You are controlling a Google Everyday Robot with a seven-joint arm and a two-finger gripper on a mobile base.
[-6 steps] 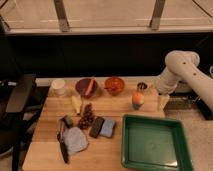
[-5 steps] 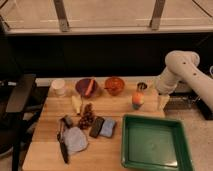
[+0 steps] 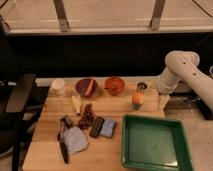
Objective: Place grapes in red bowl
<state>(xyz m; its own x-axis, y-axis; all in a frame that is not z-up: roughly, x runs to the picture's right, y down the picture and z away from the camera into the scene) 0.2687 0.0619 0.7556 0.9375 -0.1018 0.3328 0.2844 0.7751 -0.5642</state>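
Note:
The grapes [image 3: 87, 116], a small dark reddish-brown bunch, lie on the wooden table [image 3: 45, 150] left of centre. The red bowl [image 3: 114, 85], small and bright orange-red, stands at the back of the table, right of a darker maroon bowl [image 3: 85, 87] that holds an orange stick. My gripper [image 3: 162, 101] hangs at the table's right edge, below the white arm, well to the right of the bowl and the grapes. Nothing shows in it.
A green tray [image 3: 155, 141] fills the front right. An orange-and-green cup [image 3: 137, 99], a small dark can [image 3: 142, 86], a white cup [image 3: 58, 86], a yellow piece [image 3: 76, 104], a dark block [image 3: 96, 126], a blue sponge [image 3: 107, 127], a grey cloth [image 3: 76, 140] and a knife [image 3: 62, 145] lie about.

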